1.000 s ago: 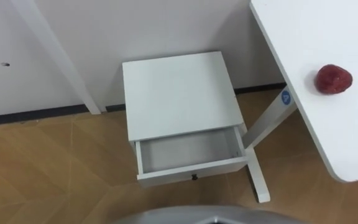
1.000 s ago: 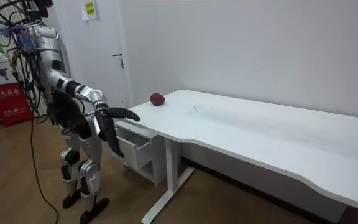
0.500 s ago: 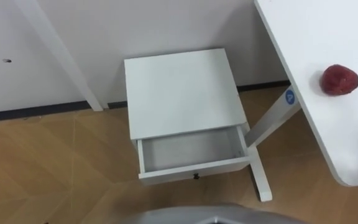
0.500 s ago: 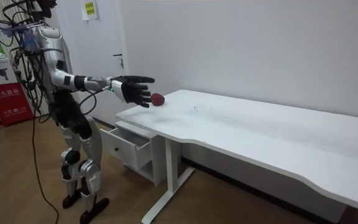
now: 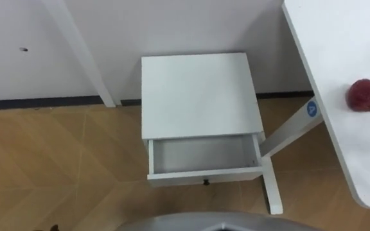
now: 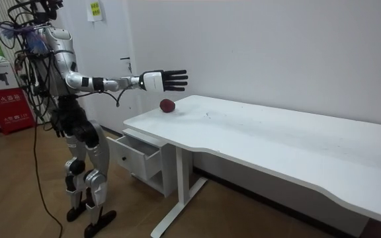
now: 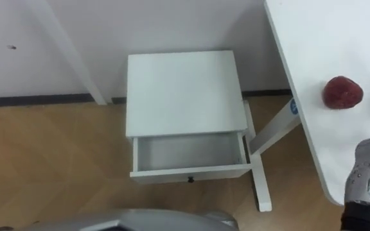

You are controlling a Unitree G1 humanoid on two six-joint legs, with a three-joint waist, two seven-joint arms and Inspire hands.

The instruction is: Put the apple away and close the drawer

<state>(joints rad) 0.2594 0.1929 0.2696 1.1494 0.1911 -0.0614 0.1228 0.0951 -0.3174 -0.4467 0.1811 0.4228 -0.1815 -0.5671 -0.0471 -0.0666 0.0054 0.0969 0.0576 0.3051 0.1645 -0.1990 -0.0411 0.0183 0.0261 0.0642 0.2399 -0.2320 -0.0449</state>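
A: Where is the apple (image 5: 367, 95) sitting?
B: It's lying on the table (image 5: 339, 58), close to the end edge that's facing the cabinet (image 5: 198, 90), toward the far corner, with nothing touching it
A: Hand?
B: The right hand (image 6: 165, 80) is hovering above the apple in the room view, apart from it, with fingers (image 6: 177, 77) straight and spread, holding nothing. The apple is lying below the hand, a bit back from the fingertips toward the robot, so I'm reckoning on a straight drop plus a small pull-back
A: Long axis?
B: Roundish, I'm not seeing one
A: Drawer (image 5: 203, 156)?
B: It's standing open under the cabinet top, looking empty, on the apple's left
A: Anything unclear?
B: The right eye view is cutting the arm off at the lower right corner, and I'm struggling to judge the hand-to-apple gap
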